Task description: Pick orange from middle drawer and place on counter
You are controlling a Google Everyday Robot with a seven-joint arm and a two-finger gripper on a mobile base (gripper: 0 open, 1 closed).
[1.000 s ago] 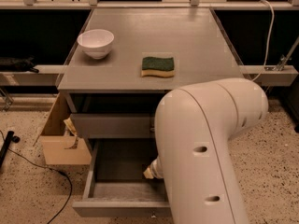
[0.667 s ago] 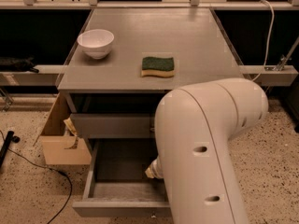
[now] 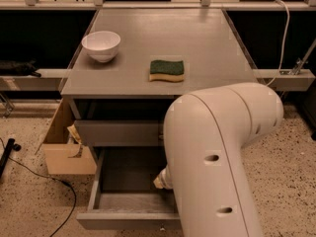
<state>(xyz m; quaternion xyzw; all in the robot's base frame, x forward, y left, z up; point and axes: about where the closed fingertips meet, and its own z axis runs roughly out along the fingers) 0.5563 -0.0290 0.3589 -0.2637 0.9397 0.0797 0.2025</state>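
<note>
The middle drawer [image 3: 121, 179] is pulled out below the counter [image 3: 202, 43], and the part of its pale grey floor that shows is bare. The orange is hidden. My bulky white arm [image 3: 217, 157] reaches down into the drawer's right side and covers it. Only a pale tip of the gripper [image 3: 160, 180] pokes out from behind the arm, low inside the drawer.
A white bowl [image 3: 101, 44] and a green sponge [image 3: 167, 69] sit on the counter. A shallower drawer front [image 3: 116, 132] sits just above the open drawer. A cardboard box [image 3: 66, 154] stands at the cabinet's left, and a black cable [image 3: 47, 181] lies on the speckled floor.
</note>
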